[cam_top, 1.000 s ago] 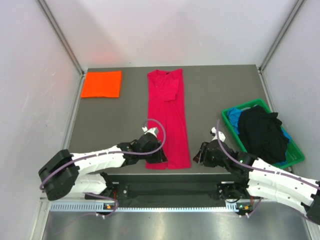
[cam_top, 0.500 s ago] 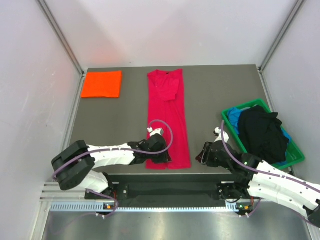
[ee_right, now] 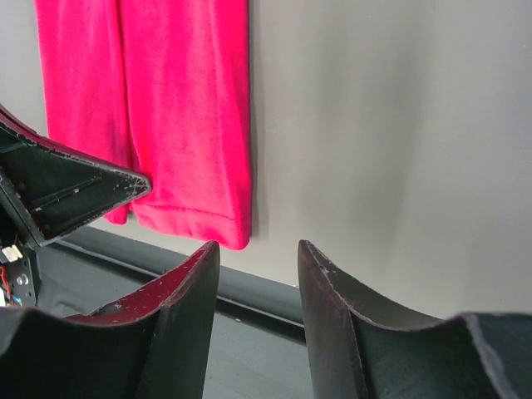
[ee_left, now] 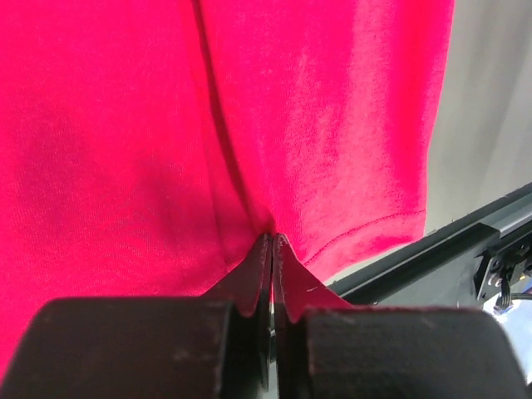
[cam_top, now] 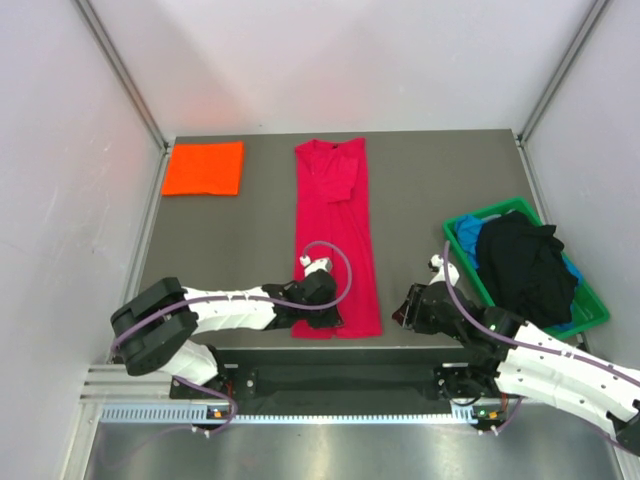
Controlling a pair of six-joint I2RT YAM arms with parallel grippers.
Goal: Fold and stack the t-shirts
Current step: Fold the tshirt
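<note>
Where crimson t-shirt (cam_top: 337, 230) is laid as long strip, axis running near edge to far edge of table (cam_top: 430, 180), near hem is pinched in closed left gripper (ee_left: 272, 241); right gripper (ee_right: 258, 249) is held parted, empty, just right of hem's other corner.

We have our left arm (cam_top: 230, 306) stretched low along the near edge, reaching to the right. Its black two-finger left gripper (ee_left: 273, 241) is pressed closed, pinching a pucker of the crimson-red soft cloth t-shirt (ee_left: 166, 125) just above the hem. Our right arm (cam_top: 545, 352) reaches to the left, and its black right gripper (ee_right: 258, 246) is spread apart, holding nothing.
</note>
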